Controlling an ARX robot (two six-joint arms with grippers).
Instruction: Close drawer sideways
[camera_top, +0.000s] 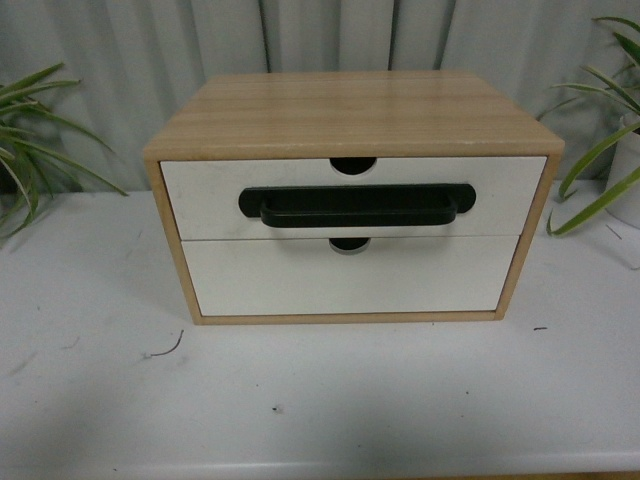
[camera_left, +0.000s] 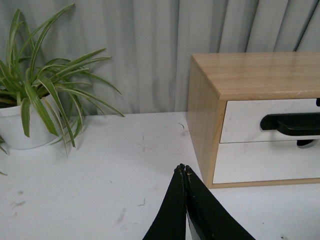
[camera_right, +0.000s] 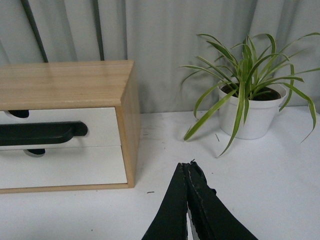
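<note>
While neither arm shows in front view, drawer (camera_top: 200, 200) sits in upper slot of wooden cabinet (camera_top: 350, 115), mid white table (camera_top: 300, 400). Its front is level with cabinet frame, black bar handle (camera_top: 355, 205) across it. Left gripper (camera_left: 183, 169): tips pressed together, holding nothing, left of cabinet, apart from it. Right gripper (camera_right: 187, 165): same condition, right of cabinet. Potted plants (camera_right: 250, 115) flank far corners.

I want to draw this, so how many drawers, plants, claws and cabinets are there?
Drawers: 2, the drawer with the black handle and the plain drawer below it.
Potted plants: 2, the left plant and the right plant.
Claws: 2, the left claw and the right claw, both shut.
Wooden cabinet: 1.
Total: 7.
</note>
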